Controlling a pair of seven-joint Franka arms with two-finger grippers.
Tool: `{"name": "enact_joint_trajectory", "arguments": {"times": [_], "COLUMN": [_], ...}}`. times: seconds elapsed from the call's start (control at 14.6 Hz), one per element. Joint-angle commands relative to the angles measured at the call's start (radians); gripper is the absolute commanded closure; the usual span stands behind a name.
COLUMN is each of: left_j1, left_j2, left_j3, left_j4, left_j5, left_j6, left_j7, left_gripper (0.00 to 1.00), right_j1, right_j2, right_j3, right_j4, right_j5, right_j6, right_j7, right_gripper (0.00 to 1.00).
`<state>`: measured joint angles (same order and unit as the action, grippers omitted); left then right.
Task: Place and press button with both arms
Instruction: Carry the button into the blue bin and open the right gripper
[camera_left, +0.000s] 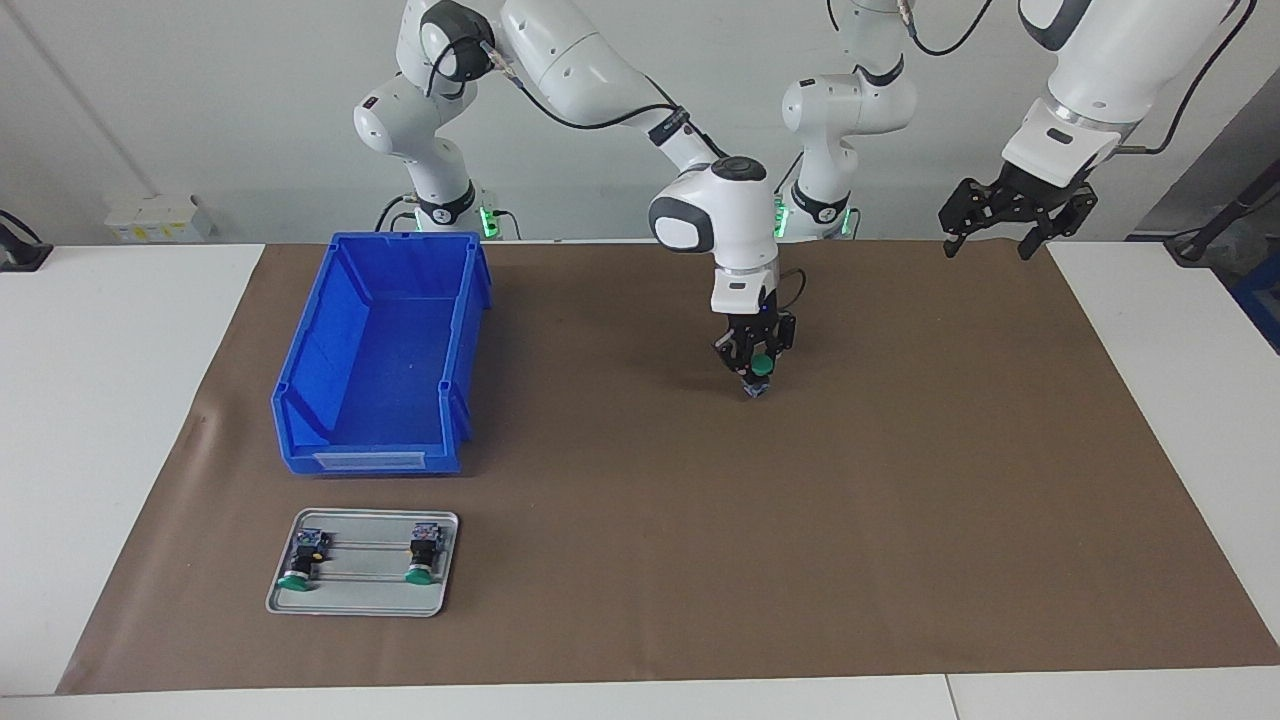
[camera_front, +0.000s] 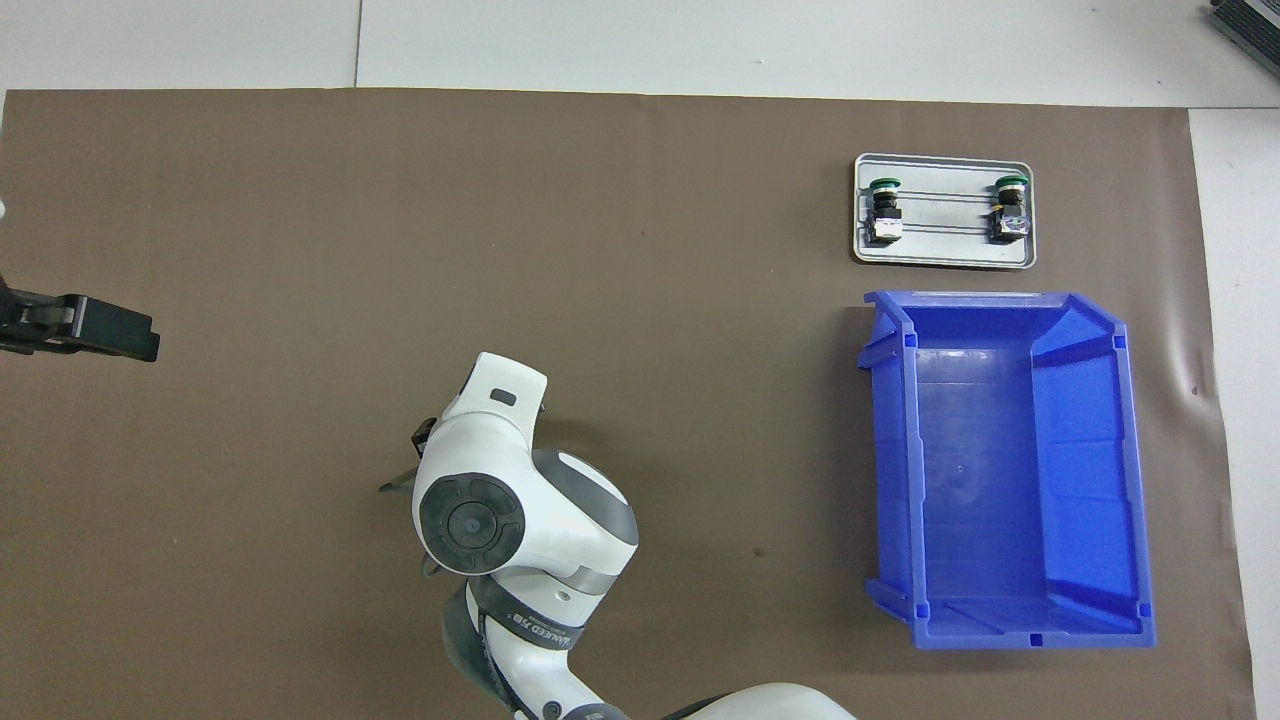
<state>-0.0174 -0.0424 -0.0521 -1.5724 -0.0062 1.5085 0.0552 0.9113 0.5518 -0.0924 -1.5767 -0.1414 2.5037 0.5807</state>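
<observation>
The right arm reaches out from its base over the middle of the desk, elbow high, forearm sloping down, wrist turned so the right hand (camera_left: 757, 378) points down at a slant, low over the mat. Its fingers are clamped on a button (camera_left: 762, 366), green cap showing between them. From overhead the wrist hides most of the hand. The left arm waits, held up about midway between the desk's front and back, toward its own end. The left hand (camera_left: 1012, 215) hangs in the air with its fingers spread wide, nothing in them; only its tip (camera_front: 100, 330) shows overhead.
</observation>
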Motion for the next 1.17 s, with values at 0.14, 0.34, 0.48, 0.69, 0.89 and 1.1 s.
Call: {"name": "enact_joint_trajectory", "arguments": {"times": [0.14,0.34,0.48,0.69,0.89,1.1], "left_j1": [0.014,0.014,0.014,0.014,0.014,0.014], "left_j2": [-0.025,-0.025,-0.025,-0.025,-0.025,-0.025], "left_j3": [-0.009,-0.009,-0.009,-0.009,-0.009,-0.009], "left_j4": [-0.032,-0.034,-0.032,-0.032,-0.032,-0.032], "left_j5": [0.018,0.018,0.018,0.018,0.018,0.018], "left_j6": [0.012,0.010,0.010,0.010,0.010,0.010], "left_j7": [0.011,0.011,0.011,0.011,0.011,0.011], "left_gripper": [0.00,0.00,0.00,0.00,0.00,0.00], "right_j1": [-0.139,-0.239,-0.343,-0.498,-0.647,-0.730], "right_j2": [-0.208,-0.335,-0.430,-0.523,-0.550,-0.604], "right_j3": [0.007,0.005,0.008,0.008,0.008,0.007], "right_j4": [-0.026,-0.089,-0.164,-0.247,-0.318,-0.472], "right_j5": [-0.015,-0.015,-0.001,0.057,0.092,0.111], "right_j6": [-0.173,-0.311,-0.327,-0.405,-0.399,-0.317], "right_j7": [-0.033,-0.145,-0.249,-0.457,-0.654,-0.725], "right_gripper": [1.00,1.00,1.00,1.00,1.00,1.00]}}
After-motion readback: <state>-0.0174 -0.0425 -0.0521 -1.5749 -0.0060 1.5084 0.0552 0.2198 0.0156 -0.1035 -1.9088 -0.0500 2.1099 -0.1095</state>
